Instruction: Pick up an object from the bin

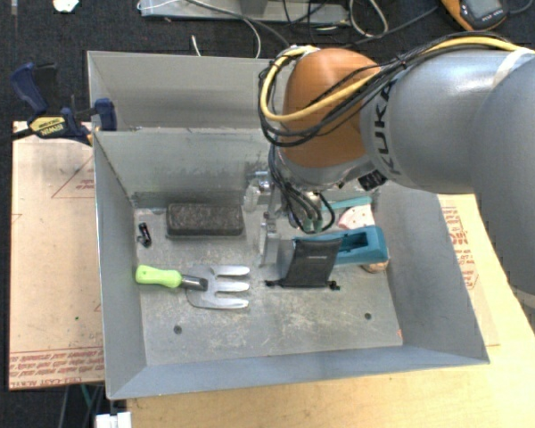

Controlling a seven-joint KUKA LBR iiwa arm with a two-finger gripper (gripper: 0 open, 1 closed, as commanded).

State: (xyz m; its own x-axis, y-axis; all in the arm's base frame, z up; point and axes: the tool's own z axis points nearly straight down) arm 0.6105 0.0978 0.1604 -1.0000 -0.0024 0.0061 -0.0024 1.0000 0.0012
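Grey metal bin [276,328] on cardboard, dark floor with cables beyond. My gripper [273,255] hangs low at mid-bin under the orange wrist cover [325,105], at the left edge of a flat black rectangular case [310,264] that lies against a blue plastic block [366,246]; I cannot tell whether the gripper is apart or together. To my gripper's left in view, near but apart, lies a small garden fork with lime-green handle and grey metal tines [201,284]; behind it sit a dark grey rectangular block [205,219] and a small black clip [144,234] by the left wall.
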